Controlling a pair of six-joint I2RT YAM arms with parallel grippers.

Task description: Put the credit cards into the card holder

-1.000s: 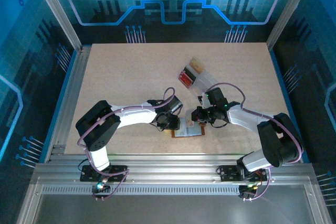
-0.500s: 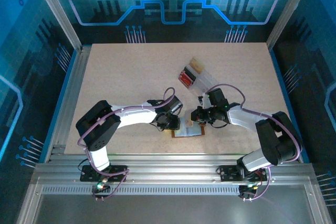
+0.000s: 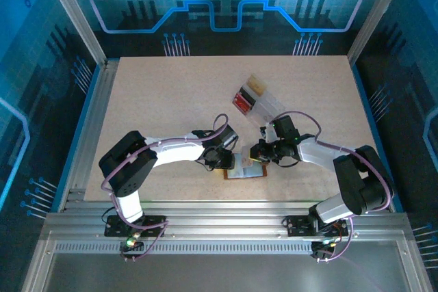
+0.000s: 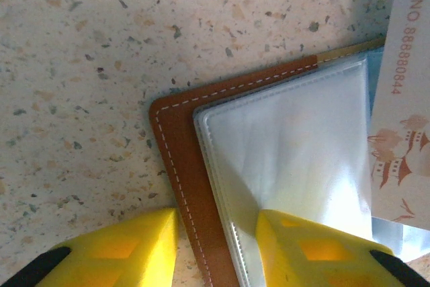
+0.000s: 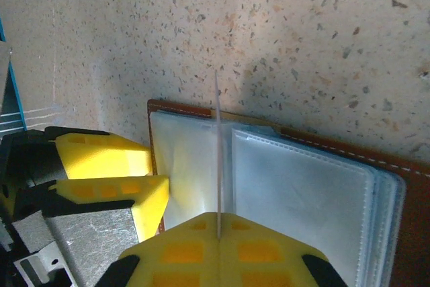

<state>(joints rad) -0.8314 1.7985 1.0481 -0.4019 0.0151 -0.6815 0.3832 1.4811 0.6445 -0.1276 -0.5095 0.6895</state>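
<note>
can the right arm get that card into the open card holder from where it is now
Probably yes. The right gripper holds the card edge-on right above the card holder, whose clear sleeves lie open; the left gripper pins only its edge.

My arms: white links, black joint housings, purple cables looped alongside. My left gripper (image 4: 215,247) and right gripper (image 5: 218,236) wear blocky yellow fingers on black mounts.

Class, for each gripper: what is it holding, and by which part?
Right gripper: a card, edge-on, pinched at its near end. Left gripper: straddles the card holder at its left edge.
</note>
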